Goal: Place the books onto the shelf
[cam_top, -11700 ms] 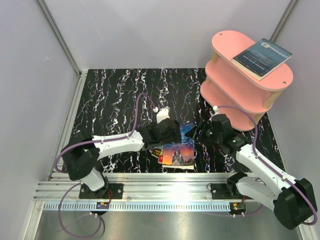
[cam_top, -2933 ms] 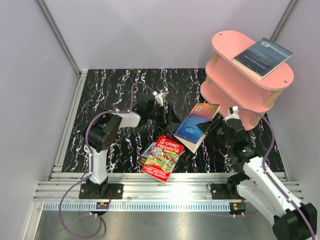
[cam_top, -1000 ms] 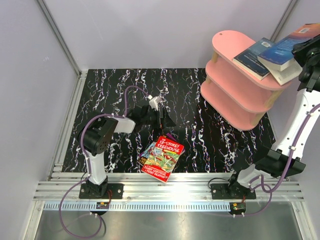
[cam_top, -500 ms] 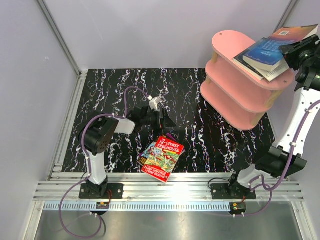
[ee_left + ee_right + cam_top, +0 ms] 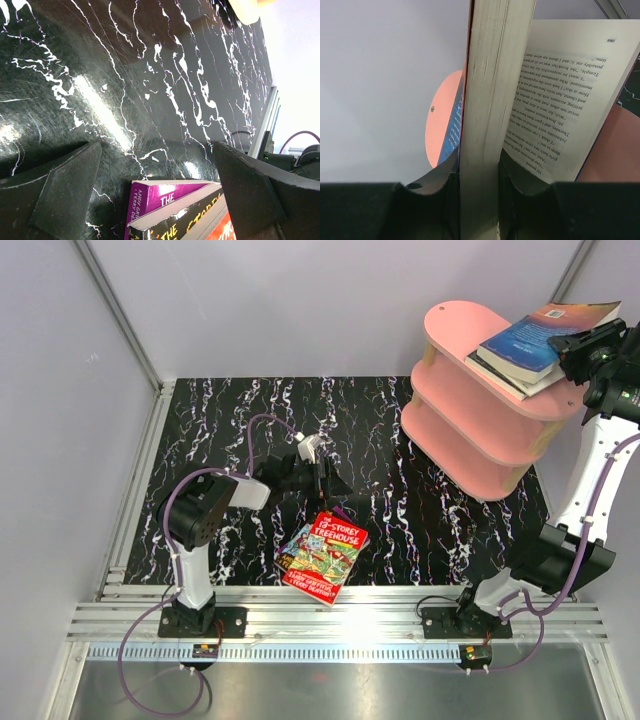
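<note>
right gripper (image 5: 590, 340) clamped on blue paperback (image 5: 535, 332), upper right, over pink shelf (image 5: 455, 325) top | left gripper (image 5: 325, 478) jaws wide apart, mid-frame | red Treehouse book (image 5: 323, 555) lower centre on marbled table (image 5: 230, 430)

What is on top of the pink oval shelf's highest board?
A dark-blue book lies flat on the pink shelf's top board. A blue-covered paperback, clamped in the right tool, slants over it and hides most of its cover. Whether the two touch is unclear.

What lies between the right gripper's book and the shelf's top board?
A dark-blue book, flat on that board under the held book; the top view shows it.
</note>
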`<state>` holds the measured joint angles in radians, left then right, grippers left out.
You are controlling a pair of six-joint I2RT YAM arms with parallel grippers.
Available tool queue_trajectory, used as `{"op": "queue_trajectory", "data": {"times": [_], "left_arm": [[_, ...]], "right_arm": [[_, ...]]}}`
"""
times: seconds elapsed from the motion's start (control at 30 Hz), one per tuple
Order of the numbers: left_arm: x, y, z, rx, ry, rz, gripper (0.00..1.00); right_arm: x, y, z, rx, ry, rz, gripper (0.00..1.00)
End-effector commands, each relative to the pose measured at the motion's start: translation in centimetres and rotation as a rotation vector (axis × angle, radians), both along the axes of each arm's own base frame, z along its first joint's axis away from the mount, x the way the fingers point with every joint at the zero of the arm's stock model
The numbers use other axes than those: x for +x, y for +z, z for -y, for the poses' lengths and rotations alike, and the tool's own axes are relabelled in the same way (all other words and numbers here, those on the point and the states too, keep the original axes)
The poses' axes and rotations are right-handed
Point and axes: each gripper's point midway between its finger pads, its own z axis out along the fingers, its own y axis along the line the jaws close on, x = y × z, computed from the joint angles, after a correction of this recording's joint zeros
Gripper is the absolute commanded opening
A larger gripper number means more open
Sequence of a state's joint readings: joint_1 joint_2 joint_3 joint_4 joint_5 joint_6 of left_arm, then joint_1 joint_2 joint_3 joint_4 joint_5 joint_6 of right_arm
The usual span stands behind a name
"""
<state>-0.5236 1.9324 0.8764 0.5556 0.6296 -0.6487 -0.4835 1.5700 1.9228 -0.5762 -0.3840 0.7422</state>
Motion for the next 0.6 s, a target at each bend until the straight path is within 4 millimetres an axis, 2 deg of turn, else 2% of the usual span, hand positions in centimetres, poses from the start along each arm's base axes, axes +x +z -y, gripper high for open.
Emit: {"op": "queue_trajectory", "data": {"times": [0.0,0.27,0.57], "left_arm": [[-1.2,-2.1,-0.6,0.036,-0.009,-0.055,0.99],[-1.4,-2.2,-0.7,0.039,-0.011,-0.056,0.99],[-1.3,-2.2,-0.6,0.036,-0.012,-0.056,0.99]], "right_arm": [[-0.8,5.2,-0.9,-0.102,0.028,0.168,0.0],[0.0,3.2,-1.4,-0.058,0.077,0.145,0.0],[-0.5,3.1,-1.9,-0.049,0.094,0.142,0.0]]}}
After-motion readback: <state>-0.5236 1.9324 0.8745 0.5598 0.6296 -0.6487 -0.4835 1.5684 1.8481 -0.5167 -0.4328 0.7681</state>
